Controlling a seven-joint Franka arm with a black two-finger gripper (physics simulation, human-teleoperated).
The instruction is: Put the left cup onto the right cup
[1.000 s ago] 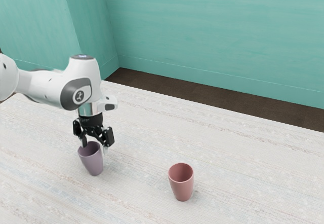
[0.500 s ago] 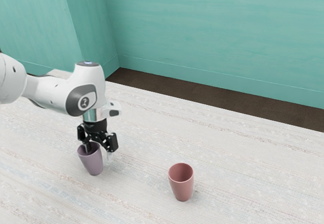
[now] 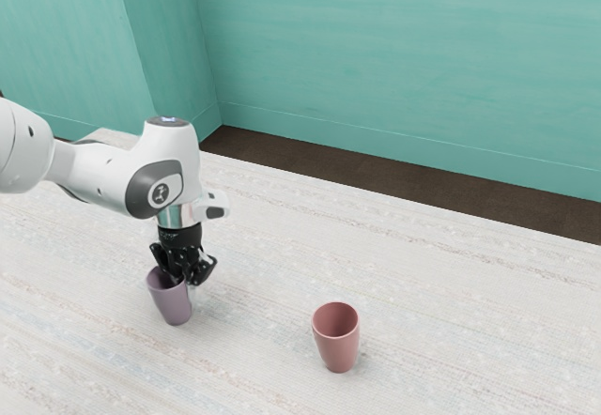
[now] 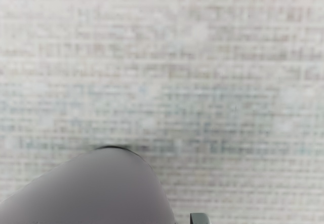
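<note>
The gripper (image 3: pixel 185 272) stands with its fingers drawn close together, pinching the wall of the purple cup (image 3: pixel 171 300) at the part of the rim nearest the pink cup. The purple cup sits on the table (image 3: pixel 451 284) directly under the hand, and its rounded side bulks just below the wrist camera (image 4: pixel 96 188). I judge it light, stiff and smooth (a thin-walled tumbler, by the look of it). A rim pinch with one finger inside and one outside is the sensible hold. The tapered, slick wall could swing or slip if the grip is shallow. The pink cup (image 3: pixel 335 335) stands upright and well apart from the gripper, toward the exterior view's right, mouth open to take the other's base. Lifting clear of its rim comes first.
</note>
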